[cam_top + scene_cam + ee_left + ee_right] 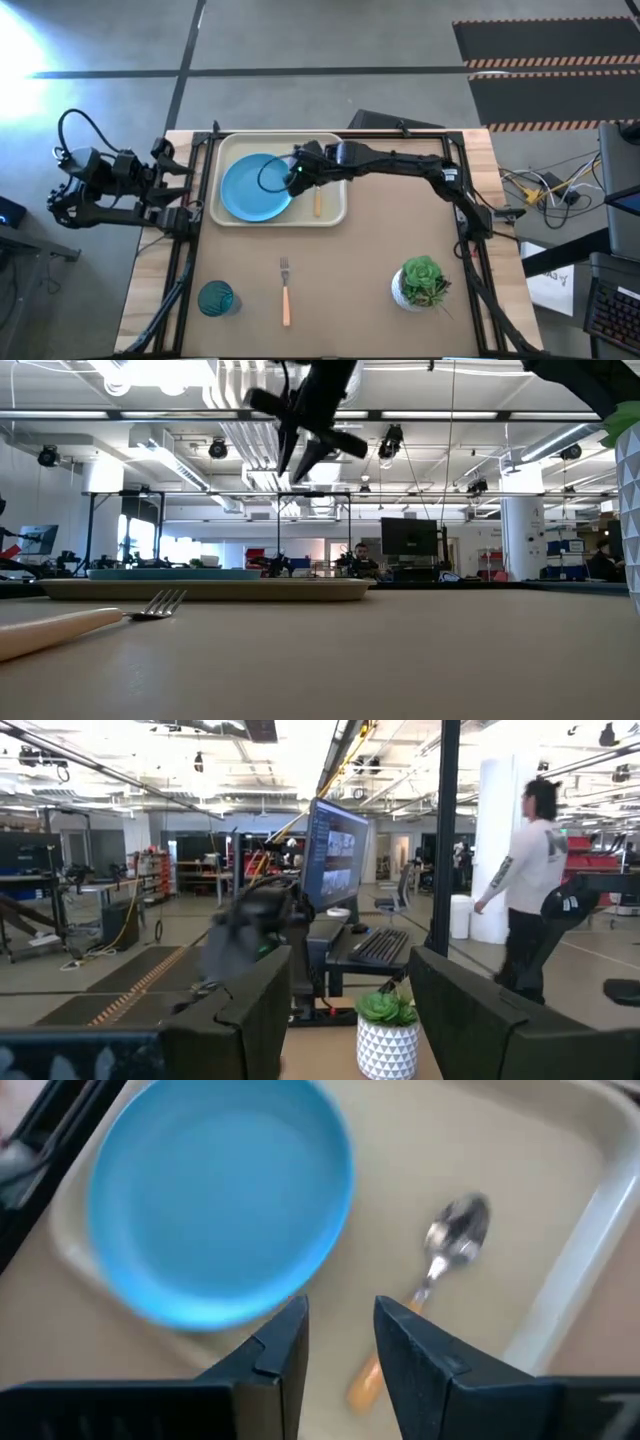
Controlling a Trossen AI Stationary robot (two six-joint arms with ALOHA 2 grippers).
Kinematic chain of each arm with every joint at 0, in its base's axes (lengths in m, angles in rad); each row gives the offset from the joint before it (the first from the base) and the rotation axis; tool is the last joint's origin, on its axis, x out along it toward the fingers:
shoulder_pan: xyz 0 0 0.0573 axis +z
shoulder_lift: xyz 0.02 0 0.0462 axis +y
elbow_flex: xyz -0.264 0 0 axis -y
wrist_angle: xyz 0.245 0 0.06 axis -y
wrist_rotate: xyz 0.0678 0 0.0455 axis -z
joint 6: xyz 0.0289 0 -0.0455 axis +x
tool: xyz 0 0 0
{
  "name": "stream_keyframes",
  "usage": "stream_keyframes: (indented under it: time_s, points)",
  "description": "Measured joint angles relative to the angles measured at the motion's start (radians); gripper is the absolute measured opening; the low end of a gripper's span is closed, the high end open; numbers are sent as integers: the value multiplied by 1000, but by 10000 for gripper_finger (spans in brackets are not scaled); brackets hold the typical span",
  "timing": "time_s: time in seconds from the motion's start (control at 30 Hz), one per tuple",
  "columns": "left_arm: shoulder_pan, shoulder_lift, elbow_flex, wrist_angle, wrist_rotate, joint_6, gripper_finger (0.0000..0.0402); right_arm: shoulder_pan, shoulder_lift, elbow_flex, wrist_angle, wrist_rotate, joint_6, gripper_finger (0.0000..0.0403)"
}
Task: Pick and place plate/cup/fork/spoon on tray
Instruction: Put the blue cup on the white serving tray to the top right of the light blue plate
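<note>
Up above the tray, the right tool hung with its two dark fingers a little apart and nothing between them — it held no thing. Under it lay the spoon, flat on the tray floor just beside the plate; both looked put down so the meal things sit together. The plate was round, smooth and sky blue. The spoon had a shiny oval bowl and an orange handle. The tray was cream, with soft corners and a raised rim that should keep things from sliding off.

The fork and the see-through blue cup lay on the brown counter, well apart from the tray, so I think they come next. The left tool waited at the counter's left edge, fingers half open. A leafy plant stood in a white pot.
</note>
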Motion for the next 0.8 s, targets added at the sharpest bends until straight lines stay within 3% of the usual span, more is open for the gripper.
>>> stream_keyframes:
  time_s: [0.4, 0.6, 0.8]
  points:
    - [0, -24, 0, -3, 0, 0, 185, 263, 21, 23, 10, -66, 223, 87]
    - [0, -26, 0, -3, 0, 9, 185, 363, 93, 19, 56, -78, 411, 107]
    - [0, -26, 0, -3, 0, 9, 185, 402, 182, 19, 226, -208, 499, 134]
